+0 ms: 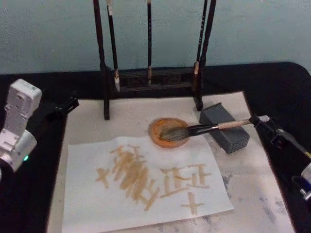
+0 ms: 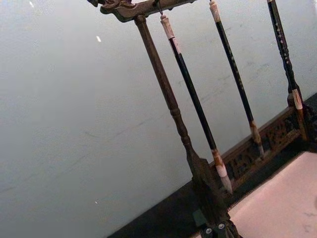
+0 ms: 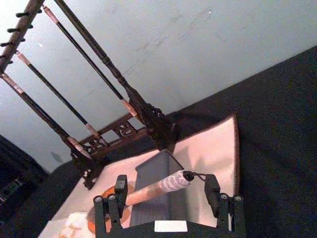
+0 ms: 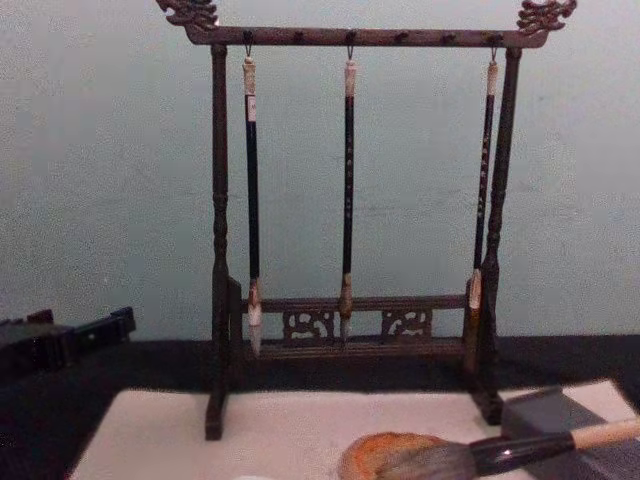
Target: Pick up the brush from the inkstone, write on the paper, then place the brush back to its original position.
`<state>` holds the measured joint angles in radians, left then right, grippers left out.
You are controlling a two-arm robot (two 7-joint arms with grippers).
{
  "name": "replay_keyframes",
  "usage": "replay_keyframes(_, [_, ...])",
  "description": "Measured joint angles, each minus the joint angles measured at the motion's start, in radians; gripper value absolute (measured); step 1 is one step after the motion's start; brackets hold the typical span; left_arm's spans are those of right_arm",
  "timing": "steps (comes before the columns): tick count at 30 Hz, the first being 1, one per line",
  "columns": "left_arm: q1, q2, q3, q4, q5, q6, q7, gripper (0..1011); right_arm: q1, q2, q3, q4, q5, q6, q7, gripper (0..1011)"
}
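Head view, step in hand: first step, the pick-up. The paper [image 1: 87,194] already bears ochre strokes, but this job's writing has not begun.
Brush [image 1: 208,128]: one; bristle head lying in the inkstone [image 1: 154,130], handle propped across the grey block [image 1: 228,141].
Right gripper [image 3: 166,179]: at the handle's tail end, its fingers spread to either side with a gap showing, gripping nothing.
Left gripper [image 1: 68,104]: parked over the tabletop's [image 1: 272,82] left side, well apart from the work; open.
Next move, judged: close the right gripper on the handle and lift, without nudging the tail aside, or the brush may roll off the block.
Count: inkstone, one; paper, one sheet; grey block, one; beige mat [image 1: 252,194], one; brush rack [image 4: 350,37], one; slim hanging brushes [image 4: 349,180], three.
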<state>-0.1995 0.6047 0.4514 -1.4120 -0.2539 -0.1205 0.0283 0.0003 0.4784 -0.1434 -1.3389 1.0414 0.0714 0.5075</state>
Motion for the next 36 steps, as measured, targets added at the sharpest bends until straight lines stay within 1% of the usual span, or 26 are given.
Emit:
replay_keyframes(7, [0.000, 0.000, 0.000, 0.000, 0.000, 0.000, 0.000, 1002, 0.025, 0.000, -0.025, 0.027, 0.032, 0.017, 0.016, 1001])
replay_keyframes(20, [0.000, 0.000, 0.000, 0.000, 0.000, 0.000, 0.000, 1002, 0.045, 0.008, -0.055, 0.050, 0.071, 0.025, 0.018, 1001])
replay_keyframes(31, [0.000, 0.000, 0.000, 0.000, 0.000, 0.000, 0.000, 1000, 0.075, 0.008, -0.082, 0.092, 0.108, 0.031, 0.032, 1001])
replay_keyframes(36, [0.000, 0.000, 0.000, 0.000, 0.000, 0.000, 0.000, 1002, 0.095, 0.003, -0.094, 0.121, 0.129, 0.035, 0.044, 1001])
